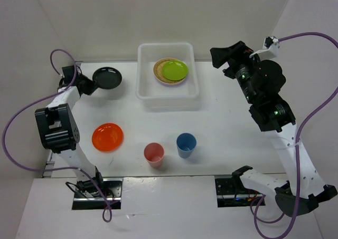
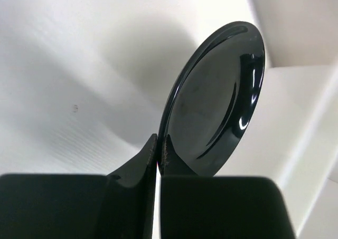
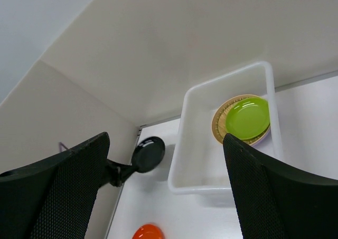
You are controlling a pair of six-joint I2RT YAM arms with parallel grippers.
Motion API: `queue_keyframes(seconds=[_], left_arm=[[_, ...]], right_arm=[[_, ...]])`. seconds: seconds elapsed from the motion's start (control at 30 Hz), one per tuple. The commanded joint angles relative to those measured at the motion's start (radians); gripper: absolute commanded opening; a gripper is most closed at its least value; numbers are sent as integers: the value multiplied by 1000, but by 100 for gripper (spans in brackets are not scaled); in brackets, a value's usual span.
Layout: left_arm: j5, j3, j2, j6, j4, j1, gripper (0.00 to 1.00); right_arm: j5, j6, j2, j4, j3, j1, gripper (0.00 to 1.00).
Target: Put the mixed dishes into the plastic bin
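1. The left gripper (image 2: pixel 158 144) is pinched tight on the rim of the black plate (image 1: pixel 107 78), which is left of the plastic bin (image 1: pixel 141 73) and apart from it
2. The right gripper (image 1: pixel 219 58) hangs spread wide with nothing between its fingers, right of the bin's far end
3. Inside the bin, a lime green plate (image 1: pixel 174 69) lies on a tan lattice plate (image 1: pixel 158 69)
4. On the table (image 1: pixel 227 128) nearer the arms are an orange plate (image 1: pixel 108 136), a pink-red cup (image 1: pixel 154 154) and a blue cup (image 1: pixel 186 144); both cups stand upright, close together
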Motion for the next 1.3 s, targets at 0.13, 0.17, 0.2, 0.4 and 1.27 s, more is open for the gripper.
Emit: queue_keyframes(seconds=[0.13,0.17,0.2,0.4,1.27], left_arm=[[23,88,-276,53,-28,-13,0],[40,103,-286,53,-28,-24,0],[57,123,-286,73,-42,-35,0],[117,295,-238,116,-99,-153,0],[-116,1328,726,213,-607,-539,0]], right_arm=[[-6,-2,-29,21,-26,-15,92],[-6,-2,-29,21,-35,-15,92],[-6,-2,-29,21,-35,-15,92],[-17,8,-38,30,-54,-15,92],[-56,26,-98,1,-138,-24,92]])
